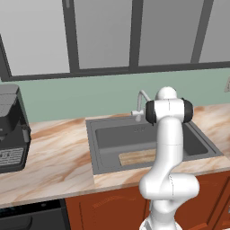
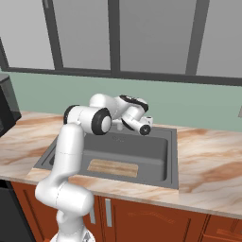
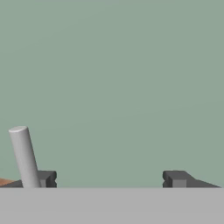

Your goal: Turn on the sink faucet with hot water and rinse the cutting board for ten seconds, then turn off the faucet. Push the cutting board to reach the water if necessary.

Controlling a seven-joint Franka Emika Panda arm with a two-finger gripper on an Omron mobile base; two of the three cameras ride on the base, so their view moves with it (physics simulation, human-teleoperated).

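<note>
Because the grey bar (image 3: 25,157) in the hand view, probably part of the faucet, rises just beside one fingertip rather than between the two, a closing or sideways move from here could glance off it, or nudge the lever the wrong way and bring cold water or none. The gripper (image 3: 109,179) stands wide open and holds nothing, facing the green wall (image 3: 122,78). From the left base view, the cutting board (image 1: 137,157) lies flat on the floor of the sink (image 1: 91,143) near its front edge, partly hidden by the arm, while the faucet (image 1: 140,104) stands at the back rim; no water runs. That gap suggests a stream could miss the board unless it is pushed back. From the right base view the board (image 2: 113,168) is thin, light tan and grained, well apart from the hand at the back rim.
</note>
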